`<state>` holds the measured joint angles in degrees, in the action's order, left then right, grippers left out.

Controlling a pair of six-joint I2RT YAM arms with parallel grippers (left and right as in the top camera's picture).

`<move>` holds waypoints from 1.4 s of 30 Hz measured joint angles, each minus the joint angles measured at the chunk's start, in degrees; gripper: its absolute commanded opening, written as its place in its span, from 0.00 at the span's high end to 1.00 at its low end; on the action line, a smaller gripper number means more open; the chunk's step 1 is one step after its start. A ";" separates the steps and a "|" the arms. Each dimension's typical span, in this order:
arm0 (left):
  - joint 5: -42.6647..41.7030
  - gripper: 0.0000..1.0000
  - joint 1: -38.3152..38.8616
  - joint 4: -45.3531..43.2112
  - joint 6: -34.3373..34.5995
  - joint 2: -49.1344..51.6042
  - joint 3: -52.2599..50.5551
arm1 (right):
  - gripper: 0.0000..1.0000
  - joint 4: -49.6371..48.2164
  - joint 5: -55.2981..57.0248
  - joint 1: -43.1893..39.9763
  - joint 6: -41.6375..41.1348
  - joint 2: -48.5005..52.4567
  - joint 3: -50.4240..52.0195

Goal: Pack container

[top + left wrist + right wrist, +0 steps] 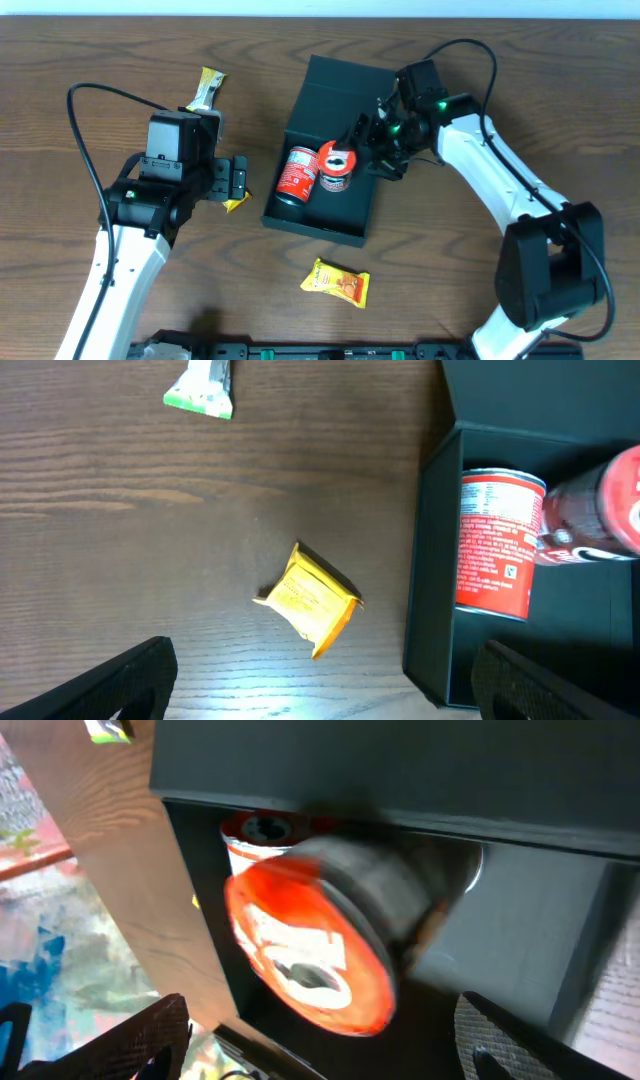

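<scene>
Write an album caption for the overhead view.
Right gripper reaches into the container beside two red cans; left gripper hangs open; yellow snack packets lie outside.

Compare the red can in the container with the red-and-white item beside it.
Pose: the red can lies on its side along the container floor; the red-and-white item is tipped, a round end facing up. Place: the red can is by the left wall; the red-and-white item is next to the right pincer. Both are round, red with white print.

Robotics lab: cabled left arm (125, 270) and right arm (490, 170), wood-grain table (80, 50).
</scene>
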<state>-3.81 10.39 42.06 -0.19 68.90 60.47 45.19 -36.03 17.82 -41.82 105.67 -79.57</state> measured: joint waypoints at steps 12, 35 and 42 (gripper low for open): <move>0.00 0.05 0.02 0.15 0.00 0.00 0.00 | 0.56 -3.87 -4.15 0.07 0.87 0.00 -0.13; 2.27 0.05 0.00 0.57 -0.02 0.00 0.00 | 0.99 10.05 1.66 1.07 9.86 0.00 -1.81; 3.21 0.05 0.00 0.57 0.00 0.00 0.00 | 0.98 5.53 5.70 4.37 9.29 0.00 -1.84</move>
<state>-0.60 10.39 42.63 -0.19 68.90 60.47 50.72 -30.33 22.20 -32.53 105.67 -81.41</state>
